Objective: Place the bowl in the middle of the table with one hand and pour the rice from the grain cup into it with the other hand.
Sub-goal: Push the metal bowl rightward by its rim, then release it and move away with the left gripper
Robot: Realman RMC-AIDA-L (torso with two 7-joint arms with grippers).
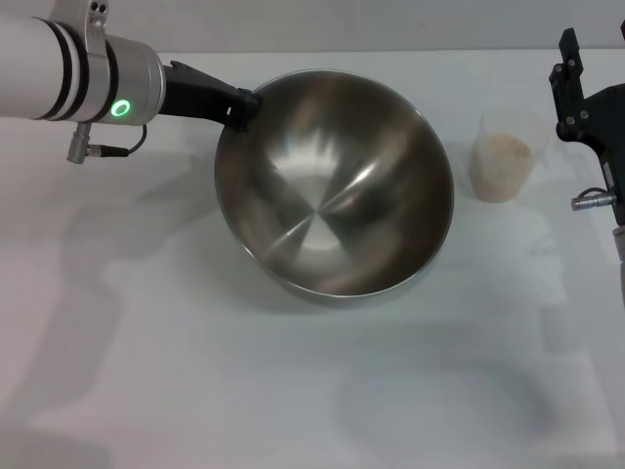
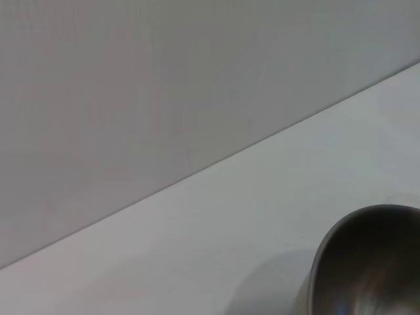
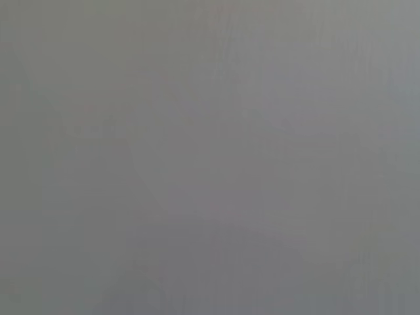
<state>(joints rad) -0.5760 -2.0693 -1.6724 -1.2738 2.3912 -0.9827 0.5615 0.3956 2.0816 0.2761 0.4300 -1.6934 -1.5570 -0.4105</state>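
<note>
The large steel bowl sits near the middle of the white table, tilted so its shiny inside faces me. My left gripper reaches in from the left and is shut on the bowl's far-left rim. A part of the bowl also shows in the left wrist view. The clear grain cup stands upright to the right of the bowl, with pale rice inside. My right gripper hangs just right of the cup, apart from it. The right wrist view shows only plain grey.
The table's far edge runs just behind the bowl and cup, against a grey wall. A faint crease crosses the tabletop at the right front.
</note>
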